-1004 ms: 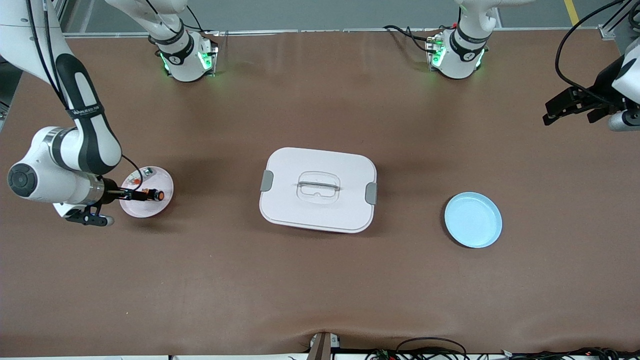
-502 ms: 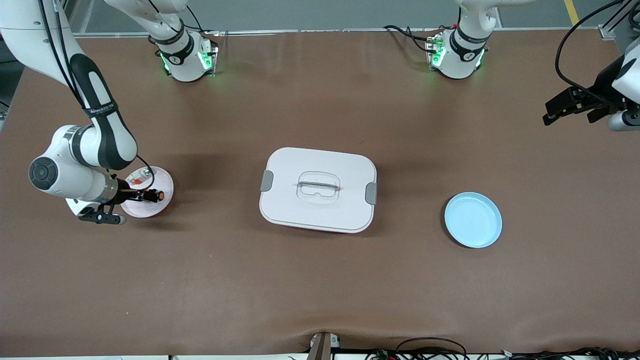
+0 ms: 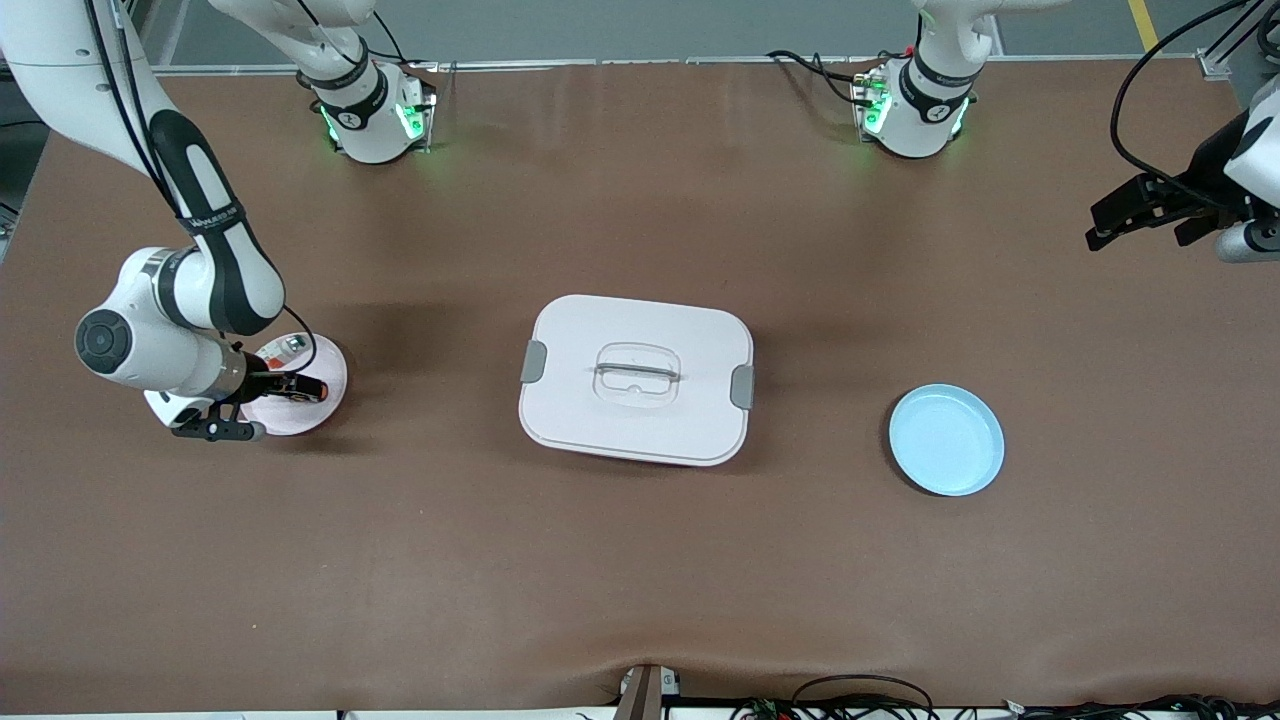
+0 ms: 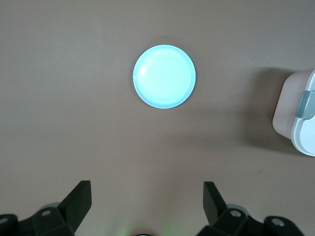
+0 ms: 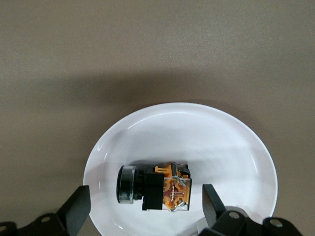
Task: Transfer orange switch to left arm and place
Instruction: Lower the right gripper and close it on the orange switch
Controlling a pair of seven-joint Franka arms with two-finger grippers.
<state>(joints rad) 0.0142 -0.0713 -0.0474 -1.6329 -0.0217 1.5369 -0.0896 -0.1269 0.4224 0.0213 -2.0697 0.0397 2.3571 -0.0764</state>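
Note:
The orange switch [image 5: 155, 189] lies on its side on a pale plate [image 5: 197, 132], its black body and orange-brown markings showing in the right wrist view. My right gripper [image 5: 146, 209] hangs open just over it, one finger on each side and neither touching it. In the front view the same gripper [image 3: 288, 388] covers most of the switch on that plate [image 3: 328, 368] toward the right arm's end of the table. The white box [image 3: 636, 378] stands mid-table. My left gripper [image 3: 1105, 228] waits open and empty, high over the left arm's end of the table.
A light blue plate [image 3: 946, 439] lies empty between the box and the left arm's end; it also appears in the left wrist view as the blue plate [image 4: 164, 76], with the box corner [image 4: 298, 118] beside it. A small silvery part with a red bit [image 3: 290, 346] shares the pale plate.
The right arm's wrist has swung toward the pale plate, and its gripper now hangs over the switch. The left arm has not moved.

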